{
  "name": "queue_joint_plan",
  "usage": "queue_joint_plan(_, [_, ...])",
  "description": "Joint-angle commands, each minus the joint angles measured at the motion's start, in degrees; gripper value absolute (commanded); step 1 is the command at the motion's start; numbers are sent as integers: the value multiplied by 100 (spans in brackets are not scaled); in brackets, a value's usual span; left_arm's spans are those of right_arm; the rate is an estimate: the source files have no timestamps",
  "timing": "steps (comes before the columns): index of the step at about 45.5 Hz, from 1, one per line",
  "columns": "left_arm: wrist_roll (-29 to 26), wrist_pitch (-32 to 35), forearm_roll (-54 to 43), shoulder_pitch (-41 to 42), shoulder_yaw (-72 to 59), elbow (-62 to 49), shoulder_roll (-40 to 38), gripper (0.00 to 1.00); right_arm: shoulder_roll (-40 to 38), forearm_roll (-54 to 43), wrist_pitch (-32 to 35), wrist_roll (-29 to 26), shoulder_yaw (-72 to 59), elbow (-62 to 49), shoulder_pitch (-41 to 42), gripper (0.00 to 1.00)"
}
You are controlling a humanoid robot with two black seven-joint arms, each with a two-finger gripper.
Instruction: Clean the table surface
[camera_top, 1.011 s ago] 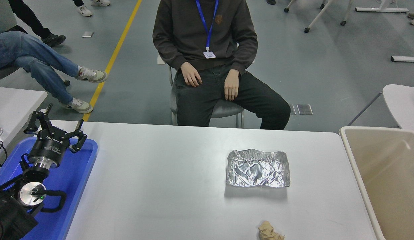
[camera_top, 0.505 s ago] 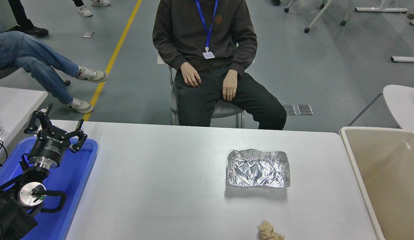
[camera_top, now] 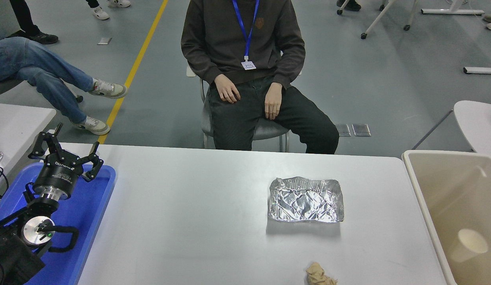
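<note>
The white table surface (camera_top: 190,221) fills the lower half of the head view. A crumpled silver foil tray (camera_top: 306,200) lies on it right of centre. A crumpled tan paper wad (camera_top: 319,275) lies at the front edge below the foil tray. My left gripper (camera_top: 67,150) is parked at the lower left over a blue plastic tray (camera_top: 91,213), fingers spread open and empty. My right arm is out of view.
A beige bin (camera_top: 455,213) stands at the table's right edge with a paper cup (camera_top: 469,244) inside it. A person sits on a chair at the far side, hands (camera_top: 249,97) on their thighs. A smaller white table (camera_top: 16,118) is at the left.
A paper cup has appeared inside the beige bin. The left arm, foil tray and paper wad have not moved. The seated person shifted their legs slightly.
</note>
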Motion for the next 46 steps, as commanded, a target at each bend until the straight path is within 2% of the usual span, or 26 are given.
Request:
queue_joint_plan(1, [0, 0, 9, 0, -1, 0, 0, 100, 185, 30, -118, 1, 25, -160, 14, 98])
queue_joint_plan(18, [0, 0, 0, 0, 8, 0, 0, 100, -96, 847, -118, -8, 52, -397, 67, 98])
queue_joint_plan(31, [0, 0, 0, 0, 8, 0, 0, 100, -254, 2743, -39, -43, 78, -520, 708, 98])
queue_joint_plan(37, [0, 0, 0, 0, 8, 0, 0, 100, -299, 3229, -47, -43, 104, -511, 840, 98])
queue_joint_plan(46, [-9, 9, 0, 0, 8, 0, 0, 100, -290, 3862, -56, 1, 1228, -459, 832, 99])
